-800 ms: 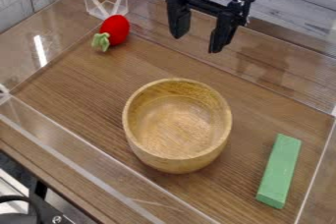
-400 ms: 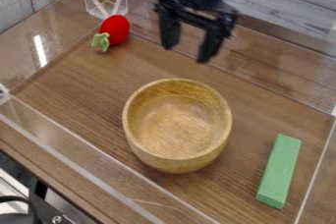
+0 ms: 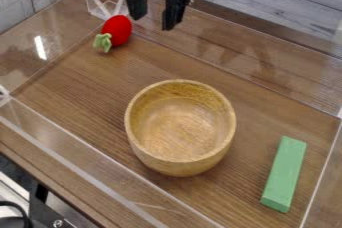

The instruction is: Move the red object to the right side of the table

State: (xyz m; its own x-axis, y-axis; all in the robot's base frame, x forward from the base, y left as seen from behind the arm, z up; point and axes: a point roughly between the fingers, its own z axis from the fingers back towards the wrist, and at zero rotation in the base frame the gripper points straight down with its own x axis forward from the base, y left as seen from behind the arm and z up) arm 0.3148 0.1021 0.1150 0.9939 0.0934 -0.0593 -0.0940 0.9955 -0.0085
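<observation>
Camera view: the gripper [image 3: 155,8] hangs near the far left corner of the table [image 3: 80,82], pointing down with its two dark fingers spread wide and nothing between them. The red object [image 3: 118,30] lies just below and to the left of the gripper, close beside the left finger but apart from it as far as can be told. Its green leafy end [image 3: 102,43] points away from the gripper, toward the near left. Well in front of the gripper sits a wooden bowl [image 3: 181,126], and far off to the gripper's front right lies a flat green block [image 3: 283,173].

The red object looks like a small toy fruit, so it is probably light and fairly stiff, with a smooth rounded skin that could slip or roll if pinched off-centre. The best hold is likely across the widest part of the red body, fingers on opposite sides, leaving the thin leafy end alone. The clear wall just behind it leaves little room on that side.
</observation>
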